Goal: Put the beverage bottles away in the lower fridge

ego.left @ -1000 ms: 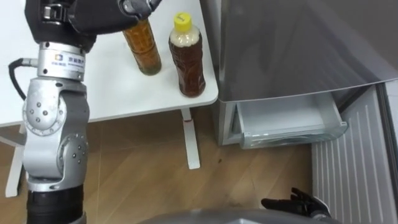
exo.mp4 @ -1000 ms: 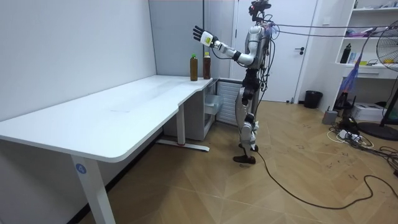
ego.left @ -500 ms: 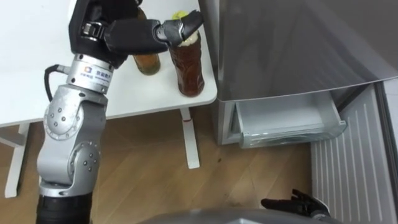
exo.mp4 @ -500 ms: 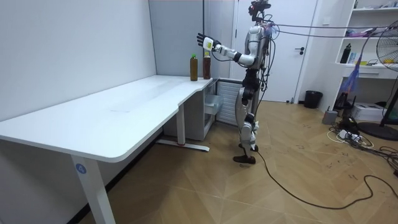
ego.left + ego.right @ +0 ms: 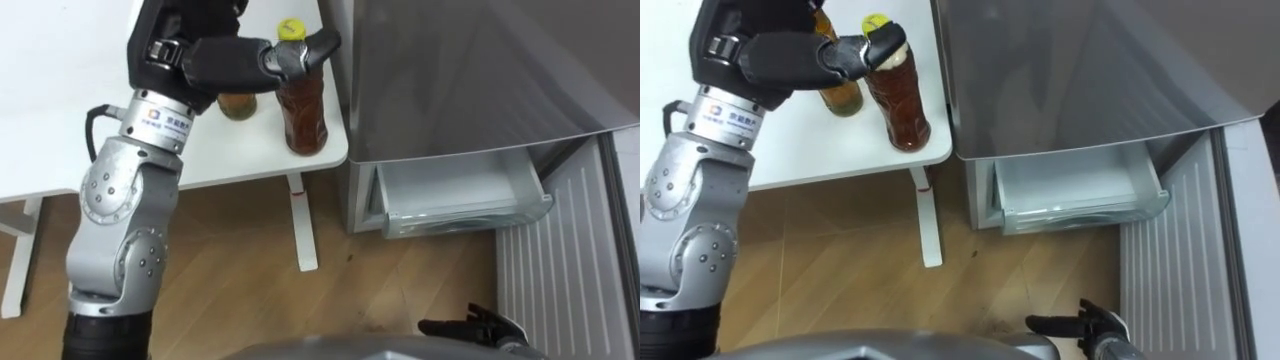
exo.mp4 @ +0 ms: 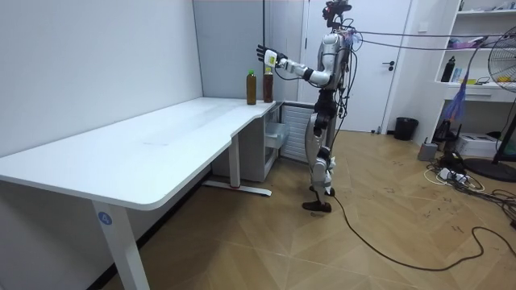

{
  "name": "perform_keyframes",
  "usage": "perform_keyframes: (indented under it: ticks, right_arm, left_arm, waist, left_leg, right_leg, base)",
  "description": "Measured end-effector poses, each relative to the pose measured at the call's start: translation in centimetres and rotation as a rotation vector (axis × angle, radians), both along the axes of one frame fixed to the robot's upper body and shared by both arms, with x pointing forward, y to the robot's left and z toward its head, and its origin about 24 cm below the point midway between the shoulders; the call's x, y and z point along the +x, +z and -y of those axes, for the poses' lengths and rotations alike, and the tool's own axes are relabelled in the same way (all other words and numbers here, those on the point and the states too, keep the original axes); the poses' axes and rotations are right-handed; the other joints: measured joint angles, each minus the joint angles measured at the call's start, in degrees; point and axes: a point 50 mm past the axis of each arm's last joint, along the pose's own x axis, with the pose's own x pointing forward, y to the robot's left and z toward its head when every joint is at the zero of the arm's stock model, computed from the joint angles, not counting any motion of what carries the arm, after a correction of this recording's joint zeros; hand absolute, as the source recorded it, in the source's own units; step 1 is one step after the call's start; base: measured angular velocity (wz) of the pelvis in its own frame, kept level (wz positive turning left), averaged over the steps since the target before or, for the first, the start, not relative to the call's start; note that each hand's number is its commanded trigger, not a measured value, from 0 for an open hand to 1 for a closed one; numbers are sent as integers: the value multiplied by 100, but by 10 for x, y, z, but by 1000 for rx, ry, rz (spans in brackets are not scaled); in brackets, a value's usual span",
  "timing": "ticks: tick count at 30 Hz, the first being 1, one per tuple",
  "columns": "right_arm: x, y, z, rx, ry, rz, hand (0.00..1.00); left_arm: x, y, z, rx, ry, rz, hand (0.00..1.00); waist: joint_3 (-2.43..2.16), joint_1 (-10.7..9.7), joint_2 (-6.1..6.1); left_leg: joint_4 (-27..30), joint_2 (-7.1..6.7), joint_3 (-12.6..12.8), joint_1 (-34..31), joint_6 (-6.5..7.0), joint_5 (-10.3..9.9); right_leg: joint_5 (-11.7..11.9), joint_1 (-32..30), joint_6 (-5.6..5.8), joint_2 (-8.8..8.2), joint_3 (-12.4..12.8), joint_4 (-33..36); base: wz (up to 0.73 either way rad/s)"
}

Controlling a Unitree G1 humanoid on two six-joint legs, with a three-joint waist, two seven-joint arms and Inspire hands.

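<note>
The clear plastic bottle of dark brown tea with a yellow cap (image 5: 303,110) stands upright at the corner of the white table (image 5: 60,120), close to the edge nearest the fridge. The left hand (image 5: 225,62) reaches over from the table side. Its dark fingers (image 5: 300,55) are stretched out across the bottle's neck just under the cap and are not wrapped round it; whether they touch it I cannot tell.

Just behind the hand stands a second clear bottle holding lighter amber drink (image 5: 238,103), its top hidden by the wrist. To the right of the table corner rises the tall grey fridge (image 5: 480,70). Its pale translucent lower drawer (image 5: 455,190) is pulled out over the wooden floor (image 5: 240,280).

The right hand (image 5: 470,326) hangs low beside the body, fingers loosely extended and holding nothing. In the room view the robot stands upright facing the table's end and the fridge.
</note>
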Motion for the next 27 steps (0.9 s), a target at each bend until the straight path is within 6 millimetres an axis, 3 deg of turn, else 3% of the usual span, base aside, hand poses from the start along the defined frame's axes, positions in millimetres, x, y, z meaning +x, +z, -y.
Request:
perform_keyframes:
  ticks: [15,22,27]
  right_arm:
    - [1,0,-2,4,1,3,0]
    - [2,0,-3,4,12,2,0]
    - [5,0,-3,4,15,8,0]
  left_arm:
    - [4,-11,-2,-38,2,-59,0]
    - [10,-42,-5,-38,15,-194,0]
    - [10,-44,-5,-38,13,-202,0]
  waist:
    - [7,7,-64]
    - [12,-3,-74]
    - [13,-3,-74]
  left_leg:
    - [-10,20,104,33,0,0]
    - [-9,27,110,98,-1,-1]
    - [-7,28,121,99,-1,-1]
  right_leg:
    - [1,-14,-2,14,136,60]
    - [2,75,-3,20,139,62]
    - [3,73,-5,19,147,62]
  base:
    - [-4]
    - [0]
    - [0]
